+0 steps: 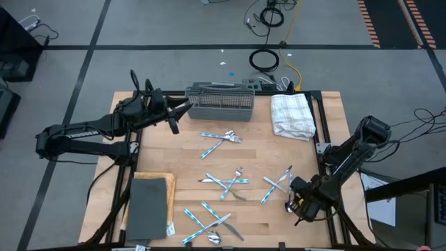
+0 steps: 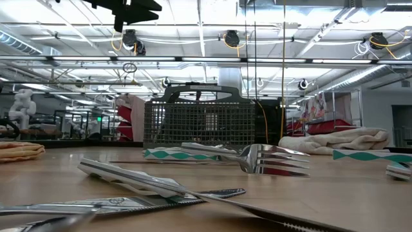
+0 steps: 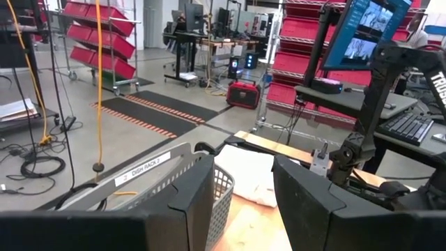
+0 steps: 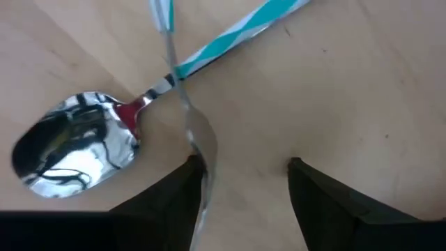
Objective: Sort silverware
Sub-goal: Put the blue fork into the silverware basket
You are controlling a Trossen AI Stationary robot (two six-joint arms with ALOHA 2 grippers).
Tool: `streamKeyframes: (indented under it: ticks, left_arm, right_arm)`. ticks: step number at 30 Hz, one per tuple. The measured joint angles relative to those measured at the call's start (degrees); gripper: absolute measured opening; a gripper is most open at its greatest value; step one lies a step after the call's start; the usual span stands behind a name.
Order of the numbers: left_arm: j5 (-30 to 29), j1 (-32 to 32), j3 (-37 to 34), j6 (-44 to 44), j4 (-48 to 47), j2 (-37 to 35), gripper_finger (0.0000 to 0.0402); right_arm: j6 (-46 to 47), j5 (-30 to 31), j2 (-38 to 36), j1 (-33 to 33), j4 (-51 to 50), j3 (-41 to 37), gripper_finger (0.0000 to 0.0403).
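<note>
The silverware (image 1: 224, 183), small shiny metal forks, spoons and knives with light blue-and-white patterned handles, lies scattered in crossed clusters over the light wooden table (image 1: 188, 150): one pair near the middle toward the basket, one group at the centre, one toward the near edge, and one cluster by the right side. At that right cluster a shiny spoon with a teal-striped handle (image 4: 104, 136) lies crossed by another thin metal piece (image 4: 182, 104), and the right hand (image 1: 301, 202) is low over them, its two dark fingers (image 4: 181, 188) spread apart with bare wood between them, one fingertip just beside the crossing piece, holding nothing. The left hand (image 1: 182, 106) is up at the far left of the table, its fingers (image 3: 191, 195) apart and empty, right beside the end of the grey mesh basket (image 1: 221, 102). A white folded towel (image 1: 291, 115) lies just beside the basket at the far right, and a dark grey flat mat (image 1: 148, 207) sits at the near left corner.
</note>
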Motion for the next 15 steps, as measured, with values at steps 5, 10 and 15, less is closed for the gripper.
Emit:
streamKeyframes:
  ticks: [5,10,15]
  left_arm:
    - [-0.86,-0.02,0.0,0.48,0.02,0.0,0.0151]
    - [-1.03,0.0,0.0,1.48,0.02,0.0,0.0151]
    - [-1.03,0.0,0.0,1.55,0.04,0.0,0.0151]
  right_arm:
    - [1.75,-1.45,0.91,0.01,0.5,0.04,0.0097]
    - [4.75,-2.36,0.95,0.0,0.71,0.0,0.0009]
    - [6.69,-2.17,1.29,-1.17,-1.99,1.96,0.0001]
